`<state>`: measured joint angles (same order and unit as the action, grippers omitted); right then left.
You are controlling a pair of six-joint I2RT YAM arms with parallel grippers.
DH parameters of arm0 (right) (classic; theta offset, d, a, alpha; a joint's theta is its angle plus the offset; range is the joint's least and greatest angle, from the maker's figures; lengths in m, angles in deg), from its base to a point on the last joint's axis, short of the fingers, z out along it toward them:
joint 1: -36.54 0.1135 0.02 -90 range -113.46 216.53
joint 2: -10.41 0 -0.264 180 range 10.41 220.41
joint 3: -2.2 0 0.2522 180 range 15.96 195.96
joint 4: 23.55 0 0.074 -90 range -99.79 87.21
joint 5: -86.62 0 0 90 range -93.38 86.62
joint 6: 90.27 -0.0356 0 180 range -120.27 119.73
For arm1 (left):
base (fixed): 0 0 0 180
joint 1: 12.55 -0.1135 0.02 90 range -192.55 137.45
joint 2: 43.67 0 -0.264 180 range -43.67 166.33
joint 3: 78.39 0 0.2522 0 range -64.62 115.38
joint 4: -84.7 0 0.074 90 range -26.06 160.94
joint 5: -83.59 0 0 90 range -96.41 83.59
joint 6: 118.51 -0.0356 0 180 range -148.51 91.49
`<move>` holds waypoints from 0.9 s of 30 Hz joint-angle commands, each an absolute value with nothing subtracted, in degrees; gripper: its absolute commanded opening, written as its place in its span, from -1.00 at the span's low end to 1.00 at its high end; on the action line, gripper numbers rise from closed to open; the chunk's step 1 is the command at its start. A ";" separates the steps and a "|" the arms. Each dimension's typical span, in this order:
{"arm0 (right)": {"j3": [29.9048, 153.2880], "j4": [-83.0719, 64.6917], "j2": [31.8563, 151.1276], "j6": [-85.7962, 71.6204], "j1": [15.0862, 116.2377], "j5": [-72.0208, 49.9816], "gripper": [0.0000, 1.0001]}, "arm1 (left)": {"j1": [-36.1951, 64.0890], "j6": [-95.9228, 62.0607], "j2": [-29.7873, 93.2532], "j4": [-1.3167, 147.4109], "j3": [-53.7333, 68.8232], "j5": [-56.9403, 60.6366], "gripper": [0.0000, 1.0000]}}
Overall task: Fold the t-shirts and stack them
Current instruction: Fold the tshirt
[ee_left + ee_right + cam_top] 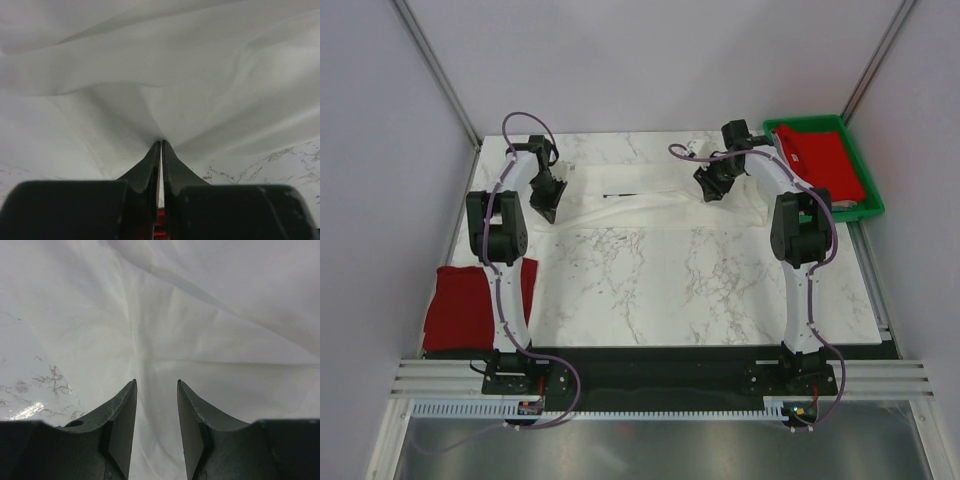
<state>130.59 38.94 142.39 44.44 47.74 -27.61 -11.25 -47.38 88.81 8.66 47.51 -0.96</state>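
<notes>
Working from the left, leave the folded red t-shirt (465,305) at the table's left near edge alone; it lies well apart from both grippers. Your left gripper (161,145) has its jaws pressed together on a pinch of the white t-shirt (650,212), and the cloth fans out in creases from the tips. That shirt lies stretched across the far part of the table (650,290), reaching from one gripper to the other. Your right gripper (156,387) stands with jaws parted, holding nothing, just over the white cloth at the shirt's right end. To do this step well, I judge you should lower the right jaws until a ridge of cloth sits between them, and close them. Then lift both ends level and taut so the fold lands straight. Farthest right, a second red t-shirt (825,160) lies in the green tray (865,210), apart from the right gripper.
</notes>
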 commanded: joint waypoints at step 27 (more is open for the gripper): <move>136.46 35.74 146.82 44.82 50.60 -27.73 -0.59 | -10.88 -47.67 90.89 8.72 47.00 -3.69 -0.80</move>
<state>134.09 37.87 147.16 44.92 50.21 -27.91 -11.10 -47.38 89.45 8.51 46.84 -2.66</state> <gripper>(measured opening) 0.220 0.099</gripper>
